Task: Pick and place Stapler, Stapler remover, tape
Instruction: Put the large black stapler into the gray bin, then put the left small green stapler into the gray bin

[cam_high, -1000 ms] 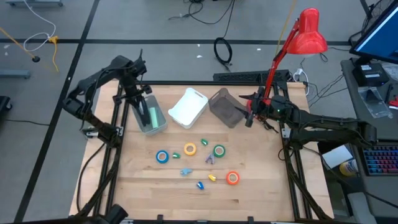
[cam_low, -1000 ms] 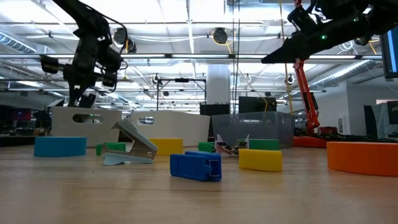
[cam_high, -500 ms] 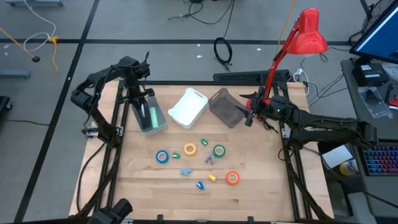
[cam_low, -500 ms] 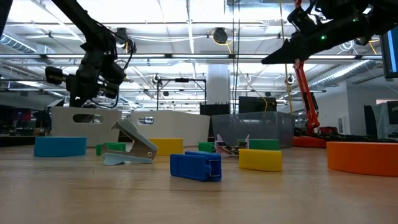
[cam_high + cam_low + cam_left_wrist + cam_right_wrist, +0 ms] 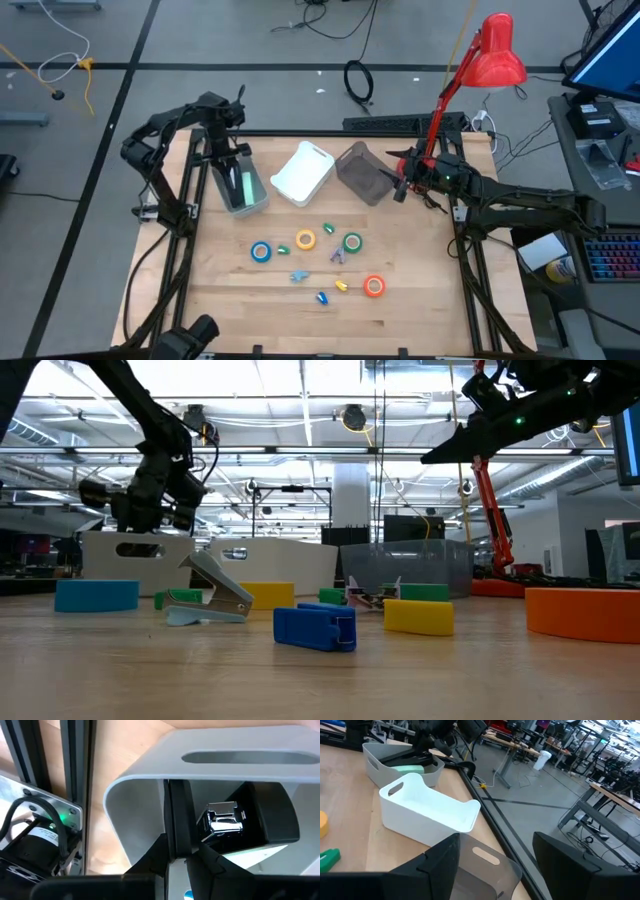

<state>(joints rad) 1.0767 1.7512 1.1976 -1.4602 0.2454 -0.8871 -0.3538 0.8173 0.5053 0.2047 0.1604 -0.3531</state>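
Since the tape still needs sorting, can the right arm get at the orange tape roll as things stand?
Probably yes. The orange tape roll lies flat on open wood on the right arm's side, with only a small yellow clip beside it. The right gripper, open, hangs above the smoky bin.

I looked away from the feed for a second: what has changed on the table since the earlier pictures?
Only the left arm moved: the left gripper moved down a little above the grey bin, where a green stapler lies. The right gripper stayed beside the dark bin. The white bin, tape rolls and small clips stayed put.
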